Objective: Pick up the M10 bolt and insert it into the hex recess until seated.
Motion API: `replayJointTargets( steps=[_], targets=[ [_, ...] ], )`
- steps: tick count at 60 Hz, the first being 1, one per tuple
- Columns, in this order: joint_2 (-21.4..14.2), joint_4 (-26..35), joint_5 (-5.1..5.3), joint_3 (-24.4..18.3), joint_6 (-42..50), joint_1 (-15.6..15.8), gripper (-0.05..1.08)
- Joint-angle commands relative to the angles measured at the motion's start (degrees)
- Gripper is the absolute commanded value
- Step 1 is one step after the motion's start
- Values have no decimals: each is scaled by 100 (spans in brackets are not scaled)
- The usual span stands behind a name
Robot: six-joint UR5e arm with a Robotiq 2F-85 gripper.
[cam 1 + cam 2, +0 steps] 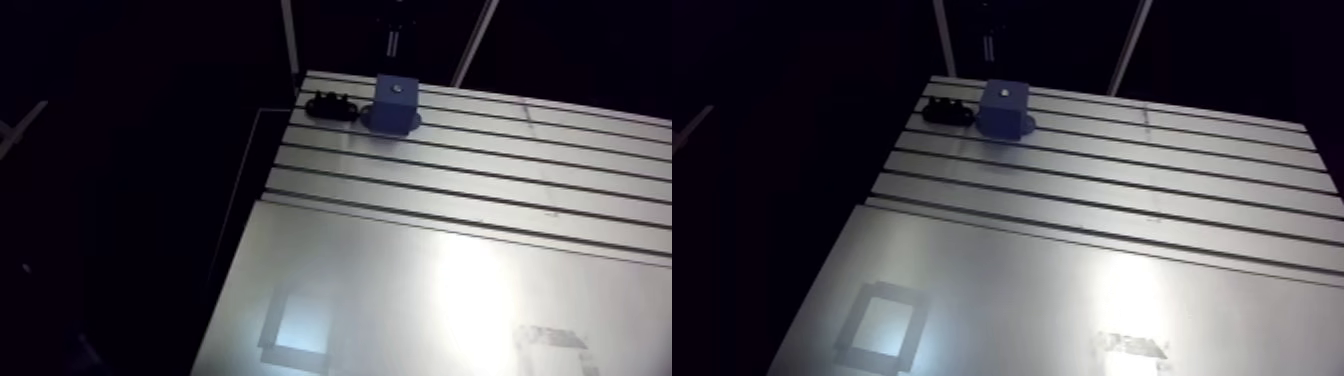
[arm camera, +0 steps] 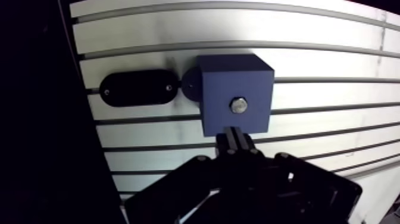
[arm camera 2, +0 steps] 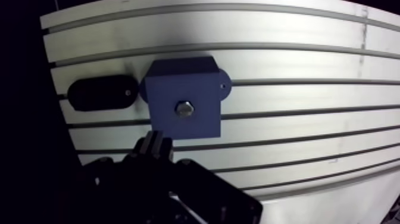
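hand point(image 2: 236, 137) | fingers point(image 2: 230, 143) pressed together, gripping nothing | wrist point(image 2: 250, 190) aimed downward

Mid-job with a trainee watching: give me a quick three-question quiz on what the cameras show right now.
1. True or false: the bolt already sits in the top face of the blue block.
2. What lies beside the block? A) black oval plate B) red tray C) spanner
3. Fill in: the jaws of the gripper are ___ and hold nothing.
Key: 1 true; 2 A; 3 shut.
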Motion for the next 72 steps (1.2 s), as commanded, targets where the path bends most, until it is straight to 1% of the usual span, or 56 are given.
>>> replayJointTargets(
  steps=[1,13,16,20,31,42,72],
  targets=[
    [-3,-34,-20,25,-177,-19,108],
    [-3,-34,-29,41,-283,-73,108],
    [-3,-42,-45,76,-332,-81,108],
    [-3,-50,-38,125,-394,-99,108],
    [-3,-369,-20,277,-443,-161,108],
    [5,-426,-20,356,-591,-186,108],
    [13,-745,-12,595,-610,-205,108]
  ],
)
